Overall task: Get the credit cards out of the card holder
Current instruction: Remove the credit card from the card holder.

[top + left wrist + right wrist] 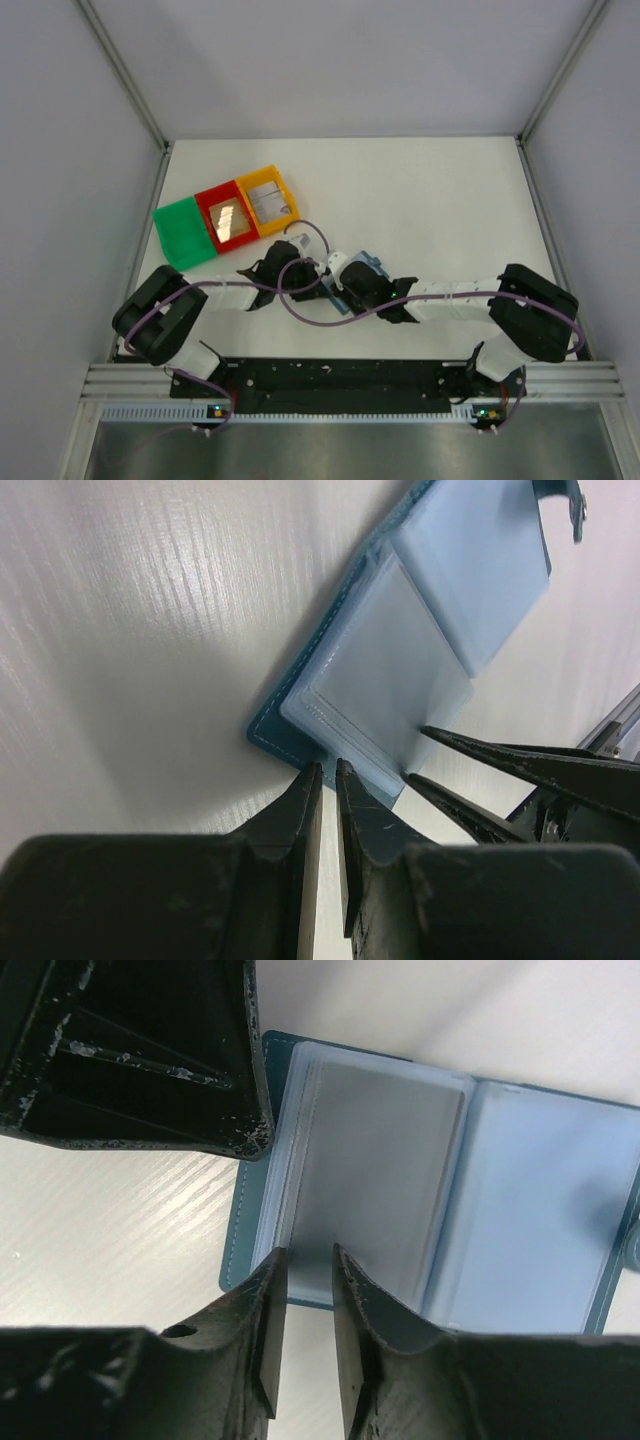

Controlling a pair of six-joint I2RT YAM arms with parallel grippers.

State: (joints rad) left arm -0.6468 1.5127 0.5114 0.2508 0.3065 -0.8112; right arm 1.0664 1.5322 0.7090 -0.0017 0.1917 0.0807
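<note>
Card holder (400, 1180) lies open and flat on the white table (430, 200), near the middle of the overhead view, where the two wrists crowd over it and only a bit of blue shows. In the left wrist view the left gripper (328, 772) has its fingers drawn almost together, with only a hairline gap between them. Their tips touch the near corner of the card holder (400, 660), which runs away toward 1 o'clock with its pale inner pockets facing up. Whether those tips pinch the edge or merely press against it I cannot tell from this angle. In its own view the right gripper (305, 1258) holds its fingers a little apart at the holder's near edge, with the panels spreading from 12 toward 2 o'clock. The lower rim of the grey pocket shows in the gap and nothing looks clamped. The left gripper's black body sits at 10 o'clock there, overlapping the holder's far left corner. Seen from the left wrist, the right fingers (500, 753) come in from 4 o'clock, their tips just at the pocket's edge. A green tray (178, 235), a red tray (212, 193) and a yellow tray (262, 178) stand in a row at 10 o'clock from the holder, apart from it. The red and yellow ones each hold something flat and shiny.
</note>
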